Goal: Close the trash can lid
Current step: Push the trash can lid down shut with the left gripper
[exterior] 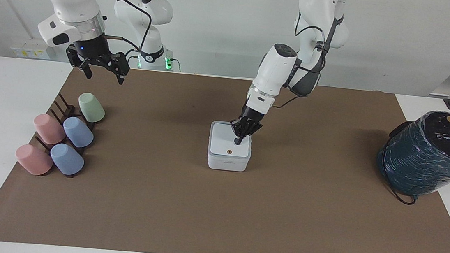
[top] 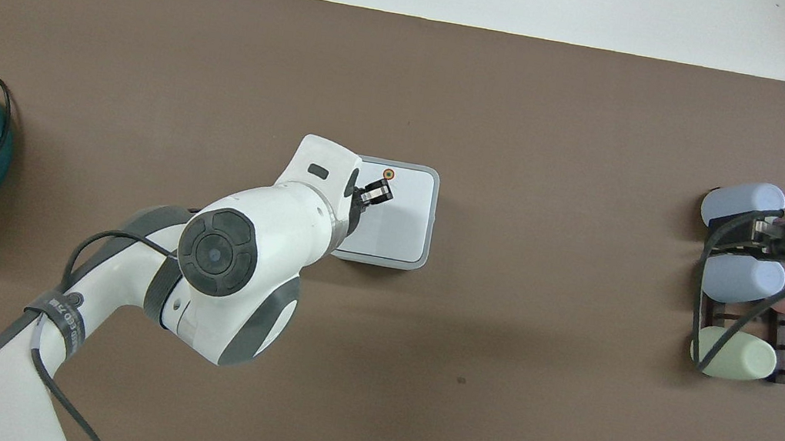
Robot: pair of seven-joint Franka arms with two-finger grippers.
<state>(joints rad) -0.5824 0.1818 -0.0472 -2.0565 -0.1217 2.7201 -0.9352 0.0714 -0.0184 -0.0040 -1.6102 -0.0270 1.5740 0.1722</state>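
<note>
The small white trash can stands in the middle of the brown mat. Its white lid lies flat on top of it, orange dot up, and nothing inside shows. It also appears in the overhead view. My left gripper is shut and points down, with its tip on the lid at the edge toward the left arm's end; it also shows in the overhead view. My right gripper is open and empty, and waits in the air over the mat's edge above the cup rack.
A dark rack with several pastel cups lying on it sits toward the right arm's end of the table. A large dark teal wrapped cylinder with a black cable stands toward the left arm's end.
</note>
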